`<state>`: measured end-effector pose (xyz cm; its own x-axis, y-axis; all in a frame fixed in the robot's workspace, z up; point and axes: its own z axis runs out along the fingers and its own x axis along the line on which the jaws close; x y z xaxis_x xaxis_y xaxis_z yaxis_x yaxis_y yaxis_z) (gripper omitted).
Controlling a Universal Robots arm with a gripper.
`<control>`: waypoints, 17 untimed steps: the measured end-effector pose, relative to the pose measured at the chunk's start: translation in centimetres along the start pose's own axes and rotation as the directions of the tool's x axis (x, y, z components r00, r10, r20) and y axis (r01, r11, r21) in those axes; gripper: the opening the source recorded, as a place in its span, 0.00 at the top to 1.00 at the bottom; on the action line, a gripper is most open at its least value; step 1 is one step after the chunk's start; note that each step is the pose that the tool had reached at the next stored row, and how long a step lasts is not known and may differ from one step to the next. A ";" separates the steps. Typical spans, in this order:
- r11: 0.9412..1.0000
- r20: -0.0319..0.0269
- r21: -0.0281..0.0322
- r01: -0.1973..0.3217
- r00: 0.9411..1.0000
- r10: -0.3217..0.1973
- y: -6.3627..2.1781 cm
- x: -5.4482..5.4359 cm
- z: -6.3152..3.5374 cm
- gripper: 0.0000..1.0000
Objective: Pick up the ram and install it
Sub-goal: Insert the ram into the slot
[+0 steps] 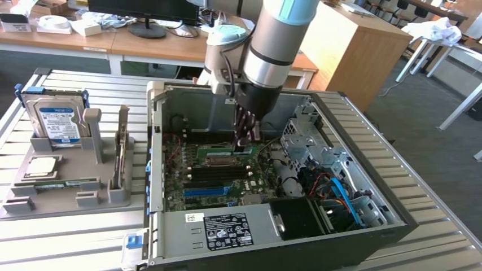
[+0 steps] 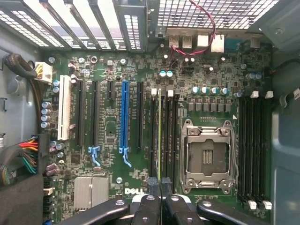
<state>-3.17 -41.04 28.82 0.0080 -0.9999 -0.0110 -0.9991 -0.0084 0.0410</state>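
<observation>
Ram (image 2: 159, 136) shows as a thin pale-green edge running along the bank of dark slots (image 2: 169, 136) just beside the empty processor socket (image 2: 207, 157). All this sits deep inside the open computer case (image 1: 391, 197) on the tabletop (image 1: 75, 240). The pincer (image 2: 159, 185) is pinched narrow on the near end of the stick, one tip on each face. From where I stand the stick looks lined up with a slot, though I cannot tell whether it is already seated. Doing this well means keeping the board upright and parallel to the slot. The push should go straight down, not on one end, with an eye on the white latch tabs (image 2: 169, 93) so both ends go home evenly. A slight twist would likely jam it against the neighbouring slot walls.
</observation>
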 end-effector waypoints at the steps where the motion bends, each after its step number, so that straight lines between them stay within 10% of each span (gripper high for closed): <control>1: 1.000 0.000 0.000 0.000 1.000 0.000 0.00 0.0 0.11 0.89; 17: 1.000 0.000 0.003 0.000 1.000 0.000 -0.08 0.0 1.98 0.89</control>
<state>-3.17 -41.04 26.84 0.0080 -0.9999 -0.0111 -0.9992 -0.0084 0.0384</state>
